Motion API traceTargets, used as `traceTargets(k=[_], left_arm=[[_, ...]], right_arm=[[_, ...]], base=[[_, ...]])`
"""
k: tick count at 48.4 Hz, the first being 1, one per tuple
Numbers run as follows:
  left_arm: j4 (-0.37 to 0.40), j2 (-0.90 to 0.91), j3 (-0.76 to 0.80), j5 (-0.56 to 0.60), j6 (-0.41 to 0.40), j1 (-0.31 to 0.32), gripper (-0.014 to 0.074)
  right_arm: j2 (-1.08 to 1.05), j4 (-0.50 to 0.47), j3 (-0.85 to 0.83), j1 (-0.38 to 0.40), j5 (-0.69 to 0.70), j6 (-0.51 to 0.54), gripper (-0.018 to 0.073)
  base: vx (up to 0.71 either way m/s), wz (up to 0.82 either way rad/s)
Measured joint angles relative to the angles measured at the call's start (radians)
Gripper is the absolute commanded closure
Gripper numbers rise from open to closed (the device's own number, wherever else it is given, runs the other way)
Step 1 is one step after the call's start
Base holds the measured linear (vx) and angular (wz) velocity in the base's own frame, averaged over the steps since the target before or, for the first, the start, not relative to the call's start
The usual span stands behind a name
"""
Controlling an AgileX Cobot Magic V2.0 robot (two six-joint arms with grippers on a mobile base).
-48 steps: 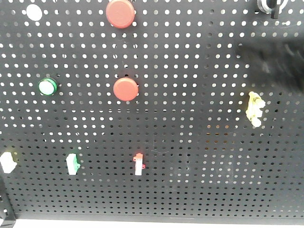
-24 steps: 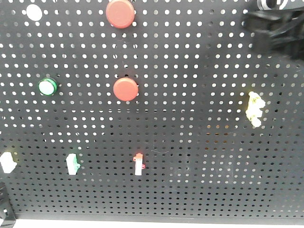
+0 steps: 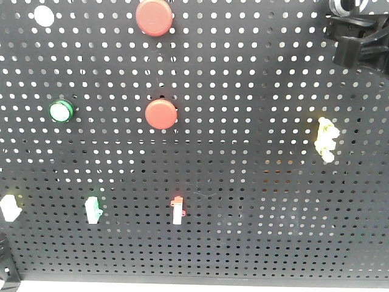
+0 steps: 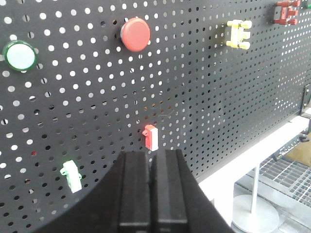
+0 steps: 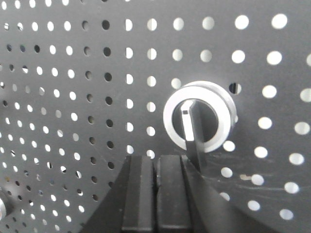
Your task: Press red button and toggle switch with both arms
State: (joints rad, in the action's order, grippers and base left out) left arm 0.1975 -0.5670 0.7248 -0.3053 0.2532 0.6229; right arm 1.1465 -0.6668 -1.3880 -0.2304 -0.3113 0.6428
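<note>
Left hand (image 4: 151,156): fingers pressed together, holding nothing, tip just below the toggle switch (image 4: 151,137).
Right hand (image 5: 156,162): likewise closed and empty, just beside the silver-ringed knob (image 5: 198,116).
Red button (image 4: 135,34): higher on the pegboard (image 4: 218,121), slightly left of the switch.
My approach: I'd press square-on, slowly.

Two red buttons (image 3: 154,17) (image 3: 160,114); one green-ringed button (image 3: 61,111); one white round cap (image 3: 42,15); three small switches (image 3: 9,208) (image 3: 92,210) (image 3: 177,211) (image 3: 325,140) (image 4: 286,12); one silver rotary knob (image 5: 198,116).
</note>
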Motion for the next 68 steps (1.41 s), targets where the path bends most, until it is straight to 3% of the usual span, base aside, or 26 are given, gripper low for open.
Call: traceTargets(k=[40,54,68], left_arm=[[-0.009,0.000,0.000,-0.016,-0.001,0.000,0.0595],[-0.009,0.000,0.000,-0.017,-0.001,0.000,0.0595],[-0.011,0.000,0.000,-0.044,-0.002,0.000,0.0595]], right_arm=[[0.003,0.034,0.001,0.002,0.040,-0.003,0.0562],[-0.022,0.044,0.007,0.010,-0.083,-0.005,0.0562],[-0.213,0.046,0.261,0.010,-0.061,-0.005,0.0562]], base=[[0.00,0.00],[0.00,0.00],[0.00,0.00]])
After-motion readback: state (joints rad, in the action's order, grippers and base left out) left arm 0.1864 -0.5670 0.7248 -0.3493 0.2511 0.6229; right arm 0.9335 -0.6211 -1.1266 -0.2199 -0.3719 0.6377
